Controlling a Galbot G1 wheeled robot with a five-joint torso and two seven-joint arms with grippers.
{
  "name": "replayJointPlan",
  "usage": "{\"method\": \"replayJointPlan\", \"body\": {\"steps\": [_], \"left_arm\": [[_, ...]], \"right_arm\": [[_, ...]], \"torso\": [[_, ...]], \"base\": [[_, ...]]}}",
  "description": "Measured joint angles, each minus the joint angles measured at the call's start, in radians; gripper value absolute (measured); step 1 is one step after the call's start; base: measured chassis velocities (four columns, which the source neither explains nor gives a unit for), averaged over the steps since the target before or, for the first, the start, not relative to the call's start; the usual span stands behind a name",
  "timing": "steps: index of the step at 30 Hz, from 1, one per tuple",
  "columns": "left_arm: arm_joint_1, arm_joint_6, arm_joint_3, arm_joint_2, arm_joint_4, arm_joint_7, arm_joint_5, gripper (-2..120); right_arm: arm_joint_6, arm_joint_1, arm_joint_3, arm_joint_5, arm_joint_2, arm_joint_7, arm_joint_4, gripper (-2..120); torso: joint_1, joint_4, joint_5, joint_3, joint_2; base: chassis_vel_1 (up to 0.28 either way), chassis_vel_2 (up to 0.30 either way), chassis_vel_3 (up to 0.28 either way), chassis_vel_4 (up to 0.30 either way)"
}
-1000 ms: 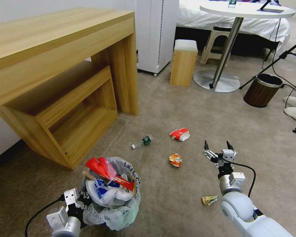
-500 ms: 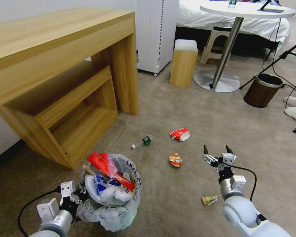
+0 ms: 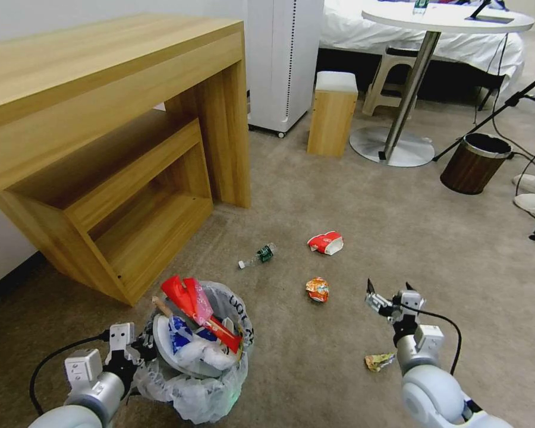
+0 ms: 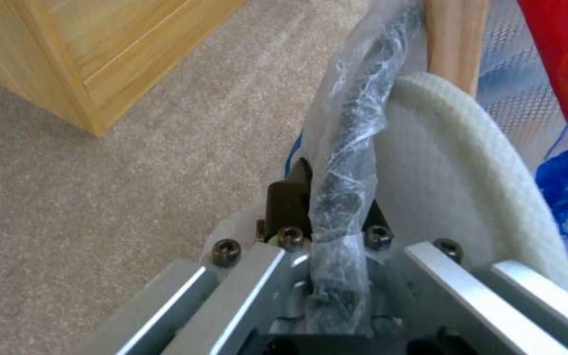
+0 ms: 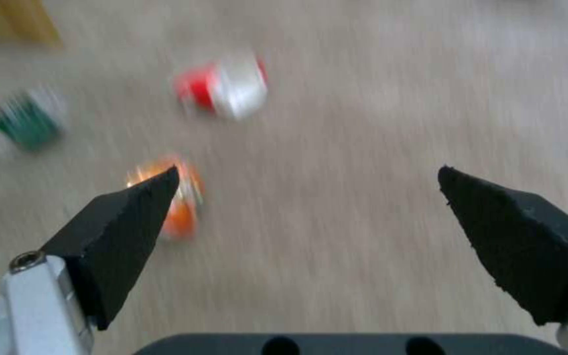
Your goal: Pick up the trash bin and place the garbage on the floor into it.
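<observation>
Nearest the robot on its left, the left gripper (image 3: 138, 352) pinches the bag-wrapped rim of the small round trash bin lined with a crinkly translucent plastic bag (image 3: 191, 389); the left wrist view shows the rim (image 4: 350, 148) running between its closed-in jaws. The bin is stuffed with a crumpled red wrapper (image 3: 187, 300), a blue-and-white packet (image 3: 178, 336), a wooden stick (image 3: 160, 306) and a white slipper (image 3: 166, 348), heaped above the rim. On the right, the right gripper (image 3: 389, 291) hangs above the beige short-pile carpet floor (image 3: 315, 196) with its black pointed fingertips (image 5: 133, 212) spread wide and holding nothing. A small crumpled yellowish wrapper (image 3: 378, 361) lies on the carpet just beside that arm's wrist. Farther out lies a crumpled orange wrapper (image 3: 317, 289), then a green-label clear bottle (image 3: 257, 255) on its side and a crushed red-and-white carton (image 3: 326, 242). Well beyond stands a dark brown wood-grain bin with a metal rim (image 3: 474, 163).
</observation>
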Motion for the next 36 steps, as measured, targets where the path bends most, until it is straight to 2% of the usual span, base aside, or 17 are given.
{"method": "replayJointPlan", "body": {"steps": [4, 15, 21, 32, 36], "left_arm": [[-0.014, -0.013, 0.013, -0.004, 0.012, -0.002, 0.0, 0], [-0.032, -0.025, 0.033, -0.017, 0.023, -0.008, 0.001, 0], [-0.032, -0.034, 0.037, -0.025, 0.025, -0.007, 0.005, 0], [-0.022, -0.044, 0.037, -0.039, 0.017, -0.007, 0.007, 0], [-0.022, -0.047, 0.04, -0.044, 0.017, -0.007, 0.008, 0]], "right_arm": [[-0.057, -0.055, -0.018, 0.079, 0.017, 0.086, -0.027, 100], [-0.083, -0.079, -0.009, 0.201, 0.081, 0.178, -0.09, 100], [-0.068, -0.05, 0.003, 0.202, 0.123, 0.165, -0.177, 97], [-0.02, 0.072, -0.049, 0.149, 0.175, 0.101, -0.348, 91], [-0.008, 0.101, -0.069, 0.132, 0.193, 0.088, -0.394, 85]], "torso": [[0.0, -0.0001, 0.0001, 0.0, 0.0], [0.0, -0.0001, 0.0, 0.0, 0.0], [0.0, -0.0001, 0.0002, 0.0, 0.0], [0.0, -0.0001, 0.0001, 0.0, 0.0], [0.0, 0.0, 0.0002, 0.0, 0.0]], "base": [[0.0, 0.0, 0.0, 0.0], [0.0, 0.0, 0.0, 0.0], [0.0, 0.0, 0.0, 0.0], [0.0, 0.0, 0.0, 0.0], [0.0, 0.0, 0.0, 0.0]]}}
